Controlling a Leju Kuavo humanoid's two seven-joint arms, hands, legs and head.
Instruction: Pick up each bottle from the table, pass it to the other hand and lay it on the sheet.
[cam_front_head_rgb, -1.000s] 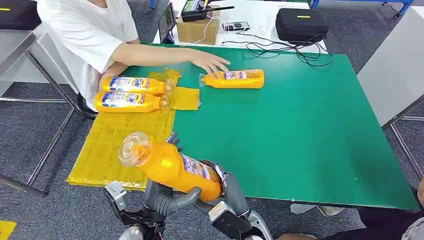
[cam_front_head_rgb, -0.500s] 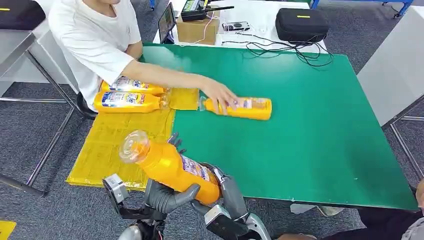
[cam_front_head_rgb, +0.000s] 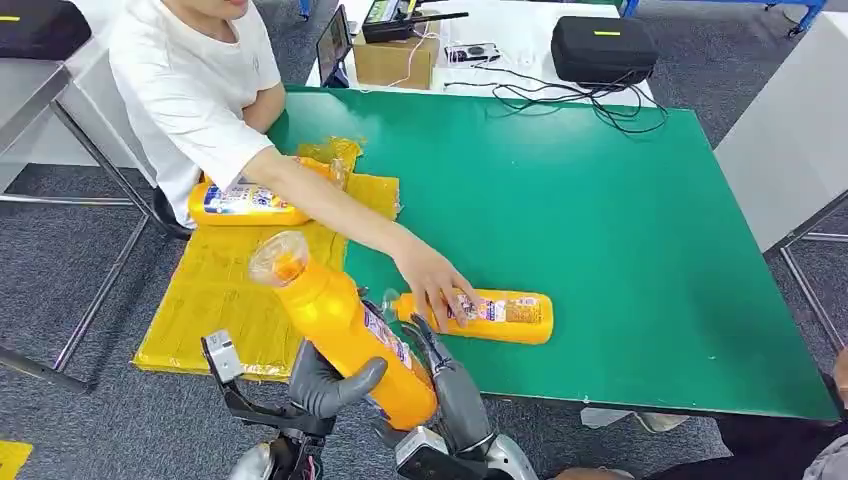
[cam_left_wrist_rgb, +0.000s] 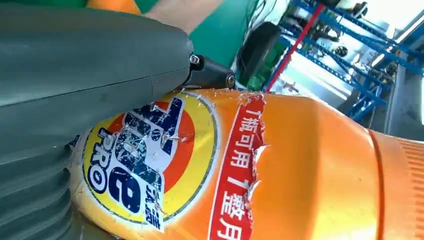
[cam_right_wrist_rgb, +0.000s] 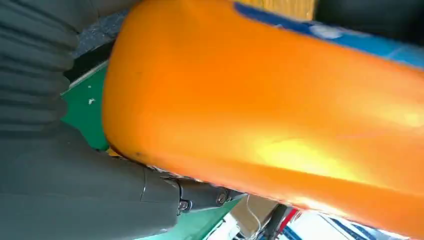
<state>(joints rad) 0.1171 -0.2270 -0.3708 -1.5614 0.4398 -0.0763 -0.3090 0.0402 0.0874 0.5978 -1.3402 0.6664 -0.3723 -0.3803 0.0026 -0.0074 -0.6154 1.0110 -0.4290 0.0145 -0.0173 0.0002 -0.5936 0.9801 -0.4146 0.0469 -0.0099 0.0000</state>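
Only the left hand clasped the tilted bottle (cam_front_head_rgb: 340, 325) mid-handover, while a person's hand (cam_front_head_rgb: 432, 285) had slid another bottle (cam_front_head_rgb: 490, 315) close.

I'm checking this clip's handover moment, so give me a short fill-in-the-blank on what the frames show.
1. Only the left hand grips one orange ____.
2. A person's hand rests on a second bottle lying on the ____ table top.
3. Another bottle lies on the ____ sheet.

Missing words: bottle; green; yellow
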